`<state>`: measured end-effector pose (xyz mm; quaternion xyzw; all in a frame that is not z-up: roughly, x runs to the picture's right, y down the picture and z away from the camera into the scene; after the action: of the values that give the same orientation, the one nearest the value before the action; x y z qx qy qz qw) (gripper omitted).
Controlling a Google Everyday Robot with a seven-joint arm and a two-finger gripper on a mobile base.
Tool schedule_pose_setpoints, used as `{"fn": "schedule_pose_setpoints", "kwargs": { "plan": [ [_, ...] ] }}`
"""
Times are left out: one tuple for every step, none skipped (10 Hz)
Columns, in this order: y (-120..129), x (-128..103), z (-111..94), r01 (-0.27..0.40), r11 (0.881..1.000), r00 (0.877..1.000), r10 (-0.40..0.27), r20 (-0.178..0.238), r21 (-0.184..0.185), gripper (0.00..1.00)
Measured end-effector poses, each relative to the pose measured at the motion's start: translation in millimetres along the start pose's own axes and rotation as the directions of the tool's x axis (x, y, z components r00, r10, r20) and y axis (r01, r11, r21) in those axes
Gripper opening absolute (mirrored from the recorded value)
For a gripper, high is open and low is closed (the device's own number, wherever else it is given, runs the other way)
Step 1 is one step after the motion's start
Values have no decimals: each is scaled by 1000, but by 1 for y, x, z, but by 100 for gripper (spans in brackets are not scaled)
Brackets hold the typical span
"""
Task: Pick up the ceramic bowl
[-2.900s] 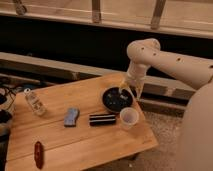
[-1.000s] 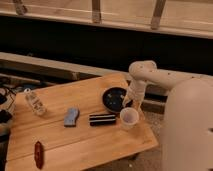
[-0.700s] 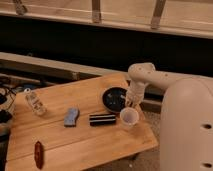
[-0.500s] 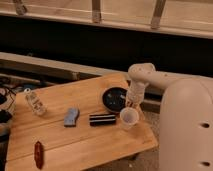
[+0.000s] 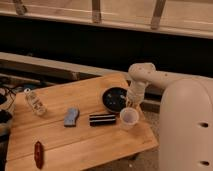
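Note:
The ceramic bowl (image 5: 114, 98) is a shallow round black glossy bowl on the right part of the wooden table (image 5: 55, 137). My gripper (image 5: 131, 100) hangs from the white arm (image 5: 150, 76) at the bowl's right rim, low over it. A small translucent white cup (image 5: 129, 117) stands just in front of the gripper, to the bowl's front right.
A black oblong box (image 5: 102, 119) lies in front of the bowl. A grey-blue packet (image 5: 71, 116) lies mid-table. A clear bottle (image 5: 36, 103) lies at the left, a red object (image 5: 38, 153) at the front left. Cables (image 5: 6, 92) lie left of the table. My white body (image 5: 186, 130) fills the right.
The arm has swung in and lowered toward the bowl's right rim over the last seconds. In the last half second it has barely moved. The bowl stays on the table.

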<state>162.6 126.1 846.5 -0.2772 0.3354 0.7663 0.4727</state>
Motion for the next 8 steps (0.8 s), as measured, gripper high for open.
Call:
{"fn": "schedule_pose_setpoints", "kwargs": {
  "plan": [
    [1, 1, -3, 10, 1000, 1000, -10, 7, -13, 29],
    [3, 0, -8, 27, 999, 999, -26, 36, -41, 39],
    [5, 0, -20, 45, 997, 996, -40, 76, -69, 50],
    [7, 0, -33, 59, 994, 993, -49, 111, -89, 58],
    [13, 1, -52, 83, 990, 986, -65, 154, -114, 68],
    [22, 3, -82, 116, 983, 974, -84, 212, -145, 77],
    [29, 4, -108, 146, 974, 960, -98, 263, -171, 80],
    [32, 4, -131, 164, 968, 947, -100, 305, -191, 80]
  ]
}}
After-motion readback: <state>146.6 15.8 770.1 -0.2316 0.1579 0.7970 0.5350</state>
